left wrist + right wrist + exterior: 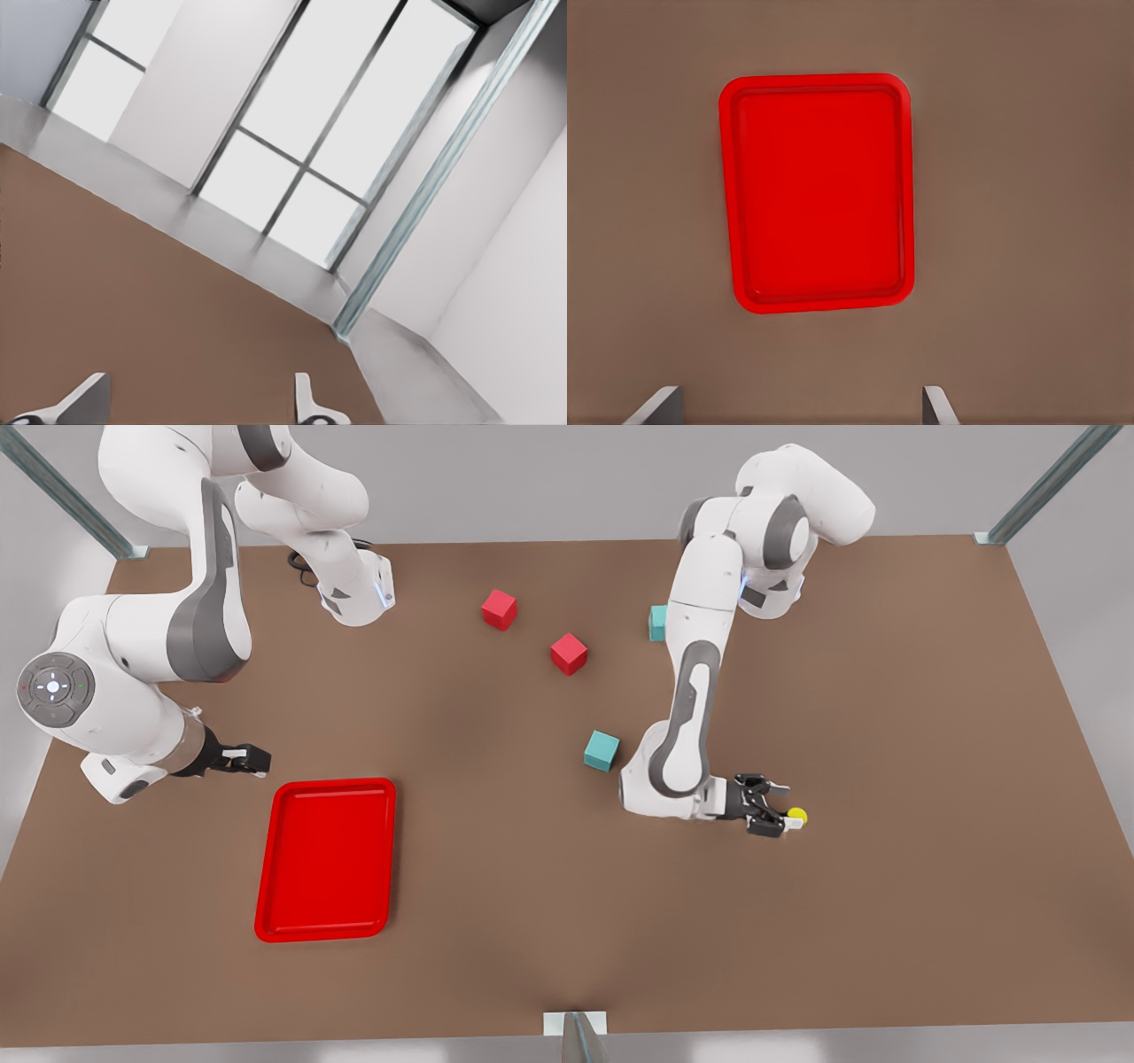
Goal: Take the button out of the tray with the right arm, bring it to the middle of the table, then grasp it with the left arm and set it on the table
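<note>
The button (796, 816) lies on the table (886, 717) at the front view's right, well apart from the bare red tray (326, 857), so the final set-down step looks done or nearly so; the left pincer (769, 808) sits just beside it, fingers spread and released, seemingly holding nothing; next it likely needs to back away; the right pincer (252, 760) waits above the tray, fingers parted.

Brown table (549, 921) bears red tray (326, 859) (cubes (568, 654) too).
</note>
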